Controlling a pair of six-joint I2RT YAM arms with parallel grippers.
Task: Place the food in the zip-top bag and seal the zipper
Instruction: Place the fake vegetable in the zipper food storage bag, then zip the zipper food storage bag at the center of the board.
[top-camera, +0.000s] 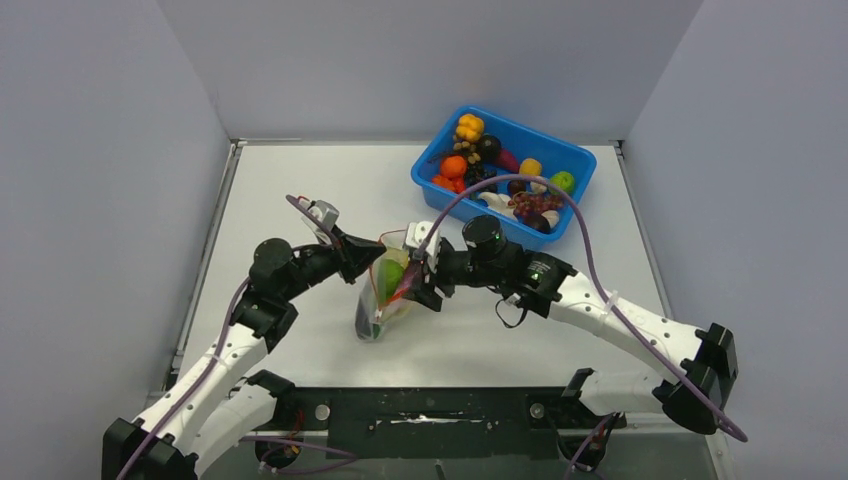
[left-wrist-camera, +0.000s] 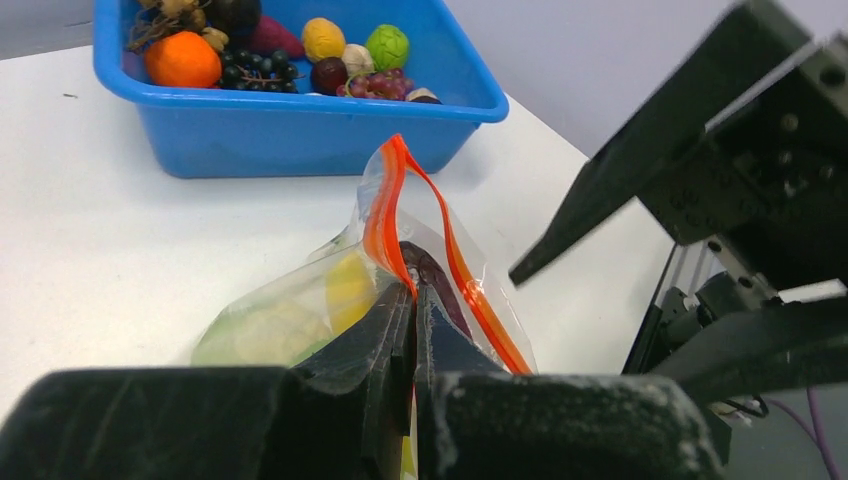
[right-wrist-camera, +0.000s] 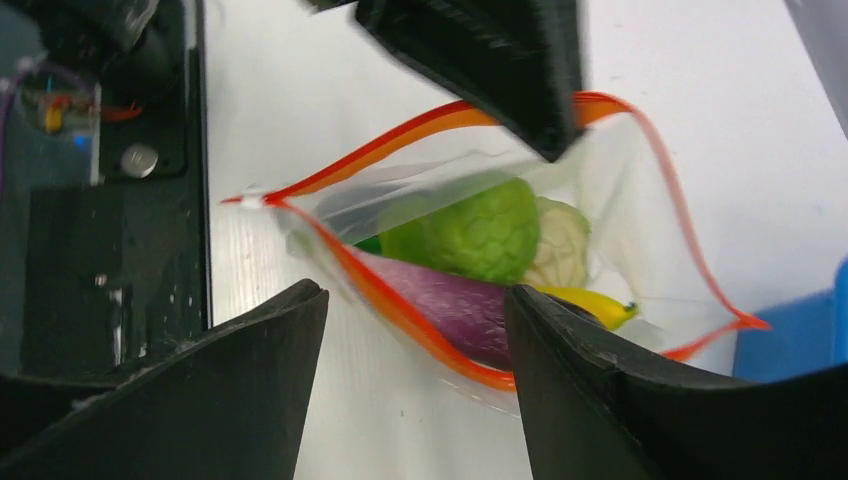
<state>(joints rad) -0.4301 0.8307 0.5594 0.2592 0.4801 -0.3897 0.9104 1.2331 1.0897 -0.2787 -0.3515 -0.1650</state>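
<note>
Pinching w/ shut left claw the red-orange zip strip of clear bag on table, part-open right claw poised at its mouth; holds at least 3 foods (green fruit, eggplant, banana), gapes unsealed, more toys in blue bin.

Top external high behind the near edge of the counter, facing down over it, wrist views close on opposite sides of the zip-top bag, shared by all.
</note>
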